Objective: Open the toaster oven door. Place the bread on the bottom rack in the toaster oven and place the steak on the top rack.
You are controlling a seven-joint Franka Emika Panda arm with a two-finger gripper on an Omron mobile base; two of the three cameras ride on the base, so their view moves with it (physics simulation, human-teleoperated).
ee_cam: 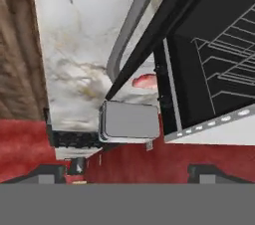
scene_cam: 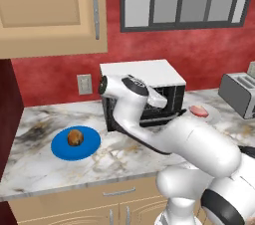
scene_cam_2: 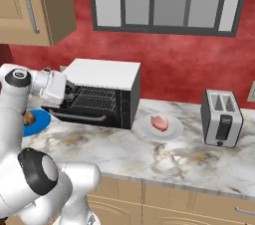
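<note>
Toaster oven, the big black box with a flat white top on the marble desk, has its door only partway down, so we think our claw, spread open and empty, must next push the door the rest of the way down.

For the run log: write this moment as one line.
toaster oven door: partly open, not fully lowered | bread: on blue plate | steak: on white plate | racks: empty
</note>
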